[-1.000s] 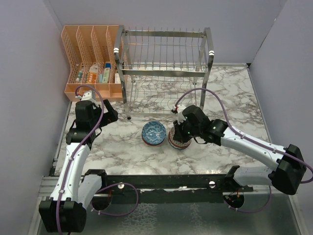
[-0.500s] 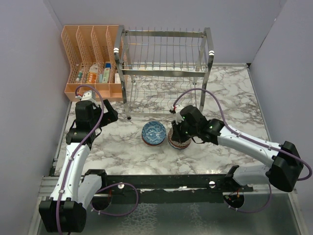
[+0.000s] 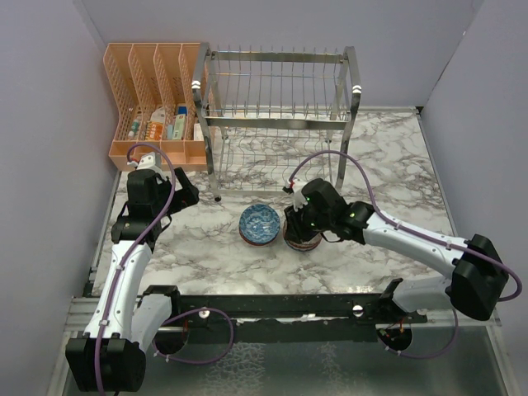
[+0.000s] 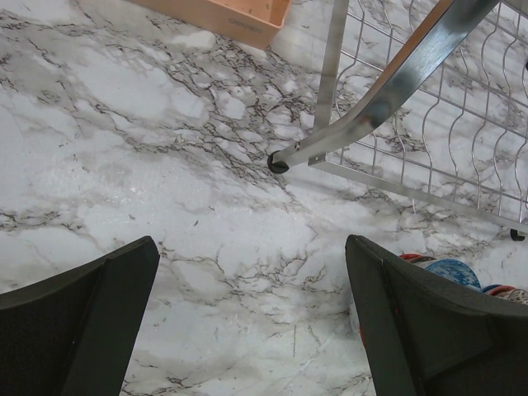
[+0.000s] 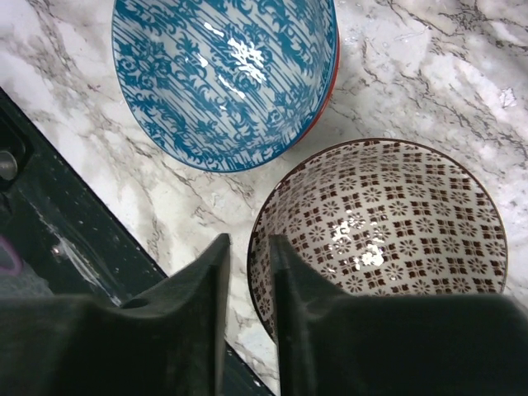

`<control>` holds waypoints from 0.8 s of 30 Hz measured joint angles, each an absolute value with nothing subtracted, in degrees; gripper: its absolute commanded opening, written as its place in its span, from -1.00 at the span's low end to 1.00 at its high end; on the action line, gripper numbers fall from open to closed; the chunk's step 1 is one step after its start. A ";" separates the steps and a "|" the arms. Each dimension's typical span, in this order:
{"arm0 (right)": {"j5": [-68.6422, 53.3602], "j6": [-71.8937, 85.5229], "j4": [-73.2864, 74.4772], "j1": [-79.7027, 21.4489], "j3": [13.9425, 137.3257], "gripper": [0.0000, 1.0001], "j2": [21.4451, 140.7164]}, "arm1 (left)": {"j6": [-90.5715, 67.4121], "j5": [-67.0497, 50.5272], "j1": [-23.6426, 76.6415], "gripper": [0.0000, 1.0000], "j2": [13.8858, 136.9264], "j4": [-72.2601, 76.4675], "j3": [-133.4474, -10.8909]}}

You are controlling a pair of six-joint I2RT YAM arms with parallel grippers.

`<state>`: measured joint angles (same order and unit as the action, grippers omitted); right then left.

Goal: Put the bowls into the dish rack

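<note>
A blue-patterned bowl (image 3: pixel 259 223) (image 5: pixel 223 74) sits on the marble, nested in a red-sided one. Beside it on the right stands a bowl with a reddish-brown flower pattern inside (image 3: pixel 305 240) (image 5: pixel 388 214). My right gripper (image 3: pixel 297 219) (image 5: pixel 250 247) straddles this bowl's left rim with one finger inside and one outside. Its jaws are narrowly open, and a sliver of marble shows between the outer finger and the rim. My left gripper (image 3: pixel 186 198) (image 4: pixel 252 272) is wide open and empty over bare marble, left of the chrome dish rack (image 3: pixel 276 107) (image 4: pixel 412 74). Bowl edges show at the right in the left wrist view (image 4: pixel 452 271).
An orange mesh organiser (image 3: pixel 153 99) (image 4: pixel 239 12) with small packets stands left of the rack at the back. A rack foot (image 4: pixel 278 162) rests just ahead of my left gripper. The black front rail (image 5: pixel 49 214) runs close to the bowls.
My right gripper has shifted slightly left and settled over the reddish-brown bowl's rim. The left arm and the bowls have not moved.
</note>
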<state>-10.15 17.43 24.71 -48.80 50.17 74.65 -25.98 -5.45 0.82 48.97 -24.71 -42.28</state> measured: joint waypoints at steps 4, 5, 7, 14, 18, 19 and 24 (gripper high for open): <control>-10.96 17.26 23.97 -48.80 49.89 -0.29 74.76 | -26.00 -5.45 0.82 0.99 48.97 -24.73 -42.28; -11.11 17.26 23.88 -48.80 49.84 -0.27 74.78 | -25.98 -5.43 0.82 0.99 48.97 -24.73 -42.28; -11.40 17.19 23.86 -48.80 49.84 -0.22 74.85 | -25.98 -5.43 0.82 0.99 48.97 -24.73 -42.28; -11.94 16.86 23.73 -48.80 49.80 -0.17 75.33 | -25.98 -5.26 0.82 0.99 48.97 -24.75 -42.28; -11.44 16.88 23.75 -48.80 49.69 -0.17 76.12 | -25.98 -5.08 0.82 0.99 48.97 -24.93 -42.28; -11.22 16.88 23.77 -48.80 49.69 -0.17 76.27 | -25.98 -5.08 0.82 0.99 48.97 -24.97 -42.28; -10.04 16.91 23.75 -48.80 49.63 -0.22 76.90 | -25.98 -5.06 0.82 0.99 48.97 -24.95 -42.28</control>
